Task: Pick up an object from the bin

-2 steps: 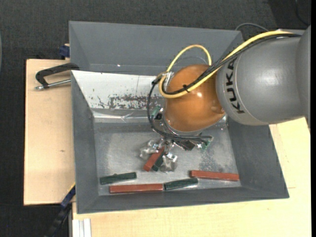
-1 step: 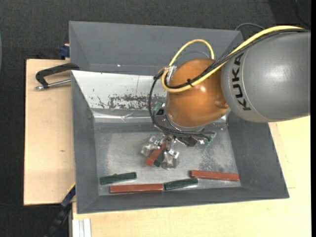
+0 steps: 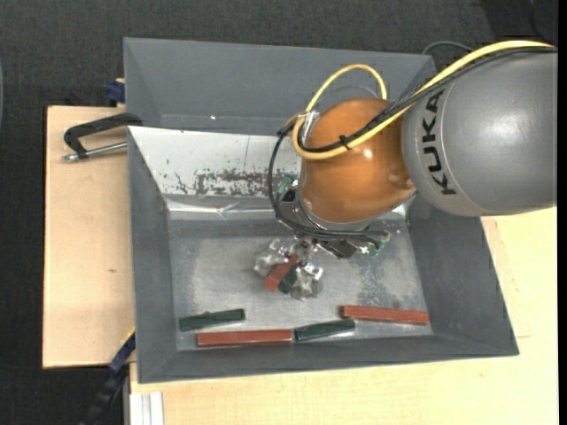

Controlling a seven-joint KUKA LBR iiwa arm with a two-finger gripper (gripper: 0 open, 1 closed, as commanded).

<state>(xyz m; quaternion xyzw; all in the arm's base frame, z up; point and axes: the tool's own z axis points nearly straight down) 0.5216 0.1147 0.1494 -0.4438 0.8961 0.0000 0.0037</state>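
"What lay round about?"

"A dark surface (image 3: 266, 7), coarse like carpet, ran along the top and down the left side."

"And the light?"

"Soft and even across it, coming from above."

two green bars (image 3: 211, 320) and two red bars (image 3: 244, 336) lie flat.

The orange cover (image 3: 350, 162) hides the upper part of the gripper (image 3: 288, 273) and the floor of the bin (image 3: 213, 268) beneath it; the gripper's metal parts at the bin's centre run together with a small red and dark piece (image 3: 282, 278), perhaps a short block. At three o'clock from the gripper a small green thing (image 3: 374, 248) pokes from under the cover, mostly hidden, and the grey arm (image 3: 496, 131) is cut off by the picture's edge at two o'clock
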